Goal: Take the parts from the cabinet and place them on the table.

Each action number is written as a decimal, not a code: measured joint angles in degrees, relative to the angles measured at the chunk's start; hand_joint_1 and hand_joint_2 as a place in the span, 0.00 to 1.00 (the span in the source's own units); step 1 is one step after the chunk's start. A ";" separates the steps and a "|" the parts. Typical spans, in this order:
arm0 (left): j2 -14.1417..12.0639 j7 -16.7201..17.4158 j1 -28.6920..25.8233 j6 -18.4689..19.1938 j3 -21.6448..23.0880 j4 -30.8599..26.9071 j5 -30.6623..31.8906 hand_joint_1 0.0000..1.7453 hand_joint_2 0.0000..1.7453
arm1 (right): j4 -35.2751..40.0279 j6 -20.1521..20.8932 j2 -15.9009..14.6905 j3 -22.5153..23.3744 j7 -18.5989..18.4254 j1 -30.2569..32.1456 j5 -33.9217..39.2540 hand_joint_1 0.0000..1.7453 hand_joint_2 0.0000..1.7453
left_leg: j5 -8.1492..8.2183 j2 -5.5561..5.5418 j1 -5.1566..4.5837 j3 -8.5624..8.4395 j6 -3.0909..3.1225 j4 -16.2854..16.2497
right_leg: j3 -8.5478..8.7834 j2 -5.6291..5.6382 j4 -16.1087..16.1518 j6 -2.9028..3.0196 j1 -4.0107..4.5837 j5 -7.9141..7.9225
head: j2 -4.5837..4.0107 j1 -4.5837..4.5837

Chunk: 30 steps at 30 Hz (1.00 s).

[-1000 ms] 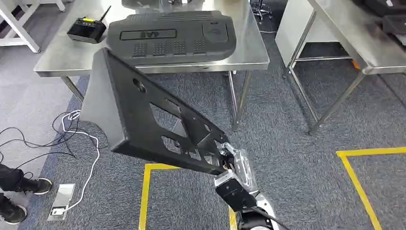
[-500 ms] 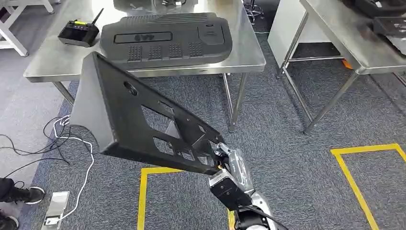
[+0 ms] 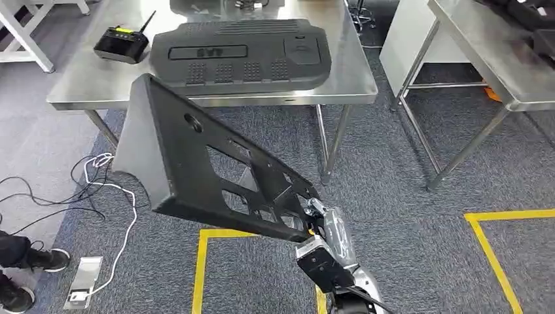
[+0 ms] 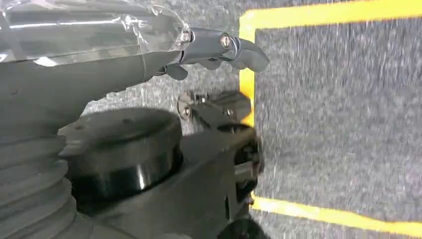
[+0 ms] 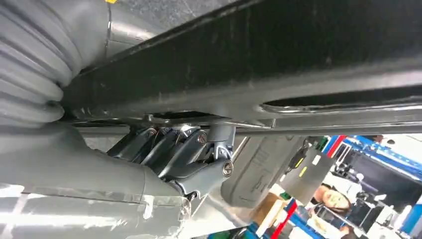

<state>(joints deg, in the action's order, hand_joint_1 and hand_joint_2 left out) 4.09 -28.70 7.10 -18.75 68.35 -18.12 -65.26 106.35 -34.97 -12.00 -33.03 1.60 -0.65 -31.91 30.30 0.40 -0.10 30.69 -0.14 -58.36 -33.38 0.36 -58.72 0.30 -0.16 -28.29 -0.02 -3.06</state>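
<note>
My right hand (image 3: 325,227) grips the narrow end of a large black triangular panel (image 3: 196,163) with several cut-outs. The panel is tilted, its wide end up and to the left, above the carpet in front of the steel table (image 3: 85,91). In the right wrist view the fingers (image 5: 186,142) clasp the panel's edge (image 5: 278,64). A broad black ribbed cover (image 3: 239,52) lies flat on the table. My left hand (image 4: 149,55) hangs over the floor with its thumb (image 4: 224,45) out and nothing in it.
A black remote with an antenna (image 3: 121,44) lies on the table's left end. A second steel table (image 3: 484,59) stands at right. Cables (image 3: 98,176) and a floor plate (image 3: 84,281) lie at left, near a person's shoes (image 3: 26,261). Yellow tape (image 3: 203,261) marks the carpet.
The whole picture has shifted a little, so the camera has moved. The panel stays in my right hand at the same tilt.
</note>
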 joint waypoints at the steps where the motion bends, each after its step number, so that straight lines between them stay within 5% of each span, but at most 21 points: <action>1: 0.00 0.00 0.04 0.00 0.04 0.00 0.00 0.00 1.00 | 0.13 -0.02 -0.02 -0.02 -0.04 0.07 -0.04 1.00 1.00 | 0.56 -0.14 0.22 -0.11 -0.37 -0.73 | 0.50 -0.16 0.48 0.15 -0.47 0.20 | 0.00 0.04; 2: 0.00 0.00 0.15 0.00 0.13 0.00 0.02 0.00 1.00 | 0.24 -0.09 -0.02 -0.02 -0.04 0.05 -0.15 1.00 1.00 | 1.87 -0.18 0.08 0.69 -0.72 -2.95 | 0.74 -0.18 0.64 0.40 -0.52 0.12 | 0.00 0.55; 5: -0.02 0.00 0.07 0.04 0.48 0.00 0.02 0.00 1.00 | 0.29 -0.15 -0.04 -0.04 -0.09 0.17 -0.22 1.00 1.00 | 7.49 -0.20 0.59 7.48 -1.45 -15.88 | 1.08 -0.39 0.61 0.83 -0.51 -0.31 | 0.00 1.60; 6: -0.02 0.00 0.04 0.04 0.50 0.00 0.02 0.00 1.00 | 0.29 -0.15 -0.04 -0.04 -0.11 0.28 -0.24 1.00 1.00 | 7.48 -0.19 0.71 8.95 -1.59 -17.99 | 1.21 -0.37 0.58 0.80 -0.52 -0.44 | 0.00 1.75; 8: -0.04 0.00 0.03 0.04 0.54 0.00 0.00 0.00 1.00 | 0.29 -0.15 -0.05 -0.11 -0.13 0.44 -0.26 1.00 1.00 | 3.20 -0.17 0.97 7.75 -1.68 -13.73 | 1.87 -0.22 0.56 0.53 -0.62 -0.90 | 0.00 2.01; 10: -0.09 0.00 0.04 0.04 0.55 0.02 -0.13 0.00 1.00 | 0.29 -0.09 -0.04 -0.13 -0.15 0.42 -0.29 1.00 1.00 | -2.86 -0.17 1.20 3.28 -1.69 -3.25 | 2.89 -0.14 0.47 0.06 -0.77 -1.60 | 0.00 2.27; 12: -0.09 -0.24 0.09 0.04 0.55 0.02 -0.26 0.00 1.00 | 0.29 0.07 -0.04 -0.15 -0.15 0.16 -0.31 1.00 1.00 | -1.86 -0.29 0.77 2.49 -1.03 -0.67 | 2.76 0.05 0.10 -0.56 -0.40 -2.04 | 0.00 2.80; 15: -0.09 -0.63 -0.18 0.04 0.55 0.02 -0.74 0.00 1.00 | 0.29 0.50 -0.04 -0.26 0.02 -0.26 -0.48 1.00 1.00 | -1.64 -0.28 0.52 2.56 0.13 -0.79 | 3.06 0.00 0.72 -1.44 -0.62 -2.11 | 0.00 2.25; 17: -0.09 -0.72 -0.12 0.04 0.55 0.02 -0.94 0.00 1.00 | 0.29 0.96 -0.04 -0.37 0.24 -0.75 -0.77 1.00 1.00 | -1.79 -0.18 0.89 1.96 1.06 -0.05 | 2.56 -0.14 -1.46 -1.93 -0.74 -3.69 | 0.00 1.88; 20: -0.09 -0.28 -0.13 0.04 0.55 0.02 -1.07 0.00 1.00 | 0.29 1.35 -0.04 -0.46 0.33 -1.43 -1.31 1.00 1.00 | -1.44 -0.07 0.69 1.77 1.69 -0.07 | -4.44 -0.15 -14.59 -2.25 -0.74 -9.35 | 0.00 0.70; 21: -0.09 -0.11 -0.14 0.02 0.55 0.02 -1.07 0.00 1.00 | 0.29 1.44 -0.04 -0.48 0.24 -1.43 -1.51 1.00 1.00 | -1.27 -0.10 0.56 1.62 1.80 -0.09 | -6.55 -0.15 -17.94 -2.24 -0.74 -9.74 | 0.00 0.46; 23: -0.09 0.11 -0.16 -0.04 0.55 0.02 -1.05 0.00 1.00 | 0.29 1.53 -0.04 -0.52 0.13 -1.49 -1.79 1.00 1.00 | -0.80 -0.26 0.44 0.88 1.82 -0.09 | -6.23 -0.14 -15.24 -1.90 -0.68 -5.99 | 0.00 0.00; 25: -0.09 0.17 -0.12 -0.04 0.55 0.02 -1.03 0.00 1.00 | 0.29 1.55 -0.04 -0.52 0.13 -1.80 -1.84 1.00 1.00 | -0.08 -0.33 0.36 -0.30 1.53 -0.09 | -2.01 -0.16 -4.90 -1.10 -0.50 0.42 | 0.00 -0.48; 27: -0.09 0.20 0.01 -0.04 0.55 0.00 -1.01 0.00 1.00 | 0.31 1.57 -0.04 -0.55 0.11 -2.09 -1.88 1.00 1.00 | 0.51 -0.35 0.12 -0.62 0.90 -0.26 | -0.19 -0.31 -0.86 -0.72 0.11 0.49 | 0.00 -0.35; 30: -0.09 0.22 0.09 -0.04 0.55 0.00 -1.01 0.00 1.00 | 0.37 1.60 -0.04 -0.55 0.07 -2.26 -1.86 1.00 1.00 | 0.54 -0.15 0.37 -0.81 0.09 0.41 | -0.13 -0.06 -0.42 -0.22 0.35 -0.21 | 0.00 -0.35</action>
<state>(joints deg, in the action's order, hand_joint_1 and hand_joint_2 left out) 4.00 -28.48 7.19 -18.80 68.89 -18.12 -66.27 106.73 -33.38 -12.04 -33.57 1.66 -2.91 -33.77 30.84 0.24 0.27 29.88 -0.05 -57.95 -33.50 0.30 -59.13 0.08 0.19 -28.49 -0.02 -3.41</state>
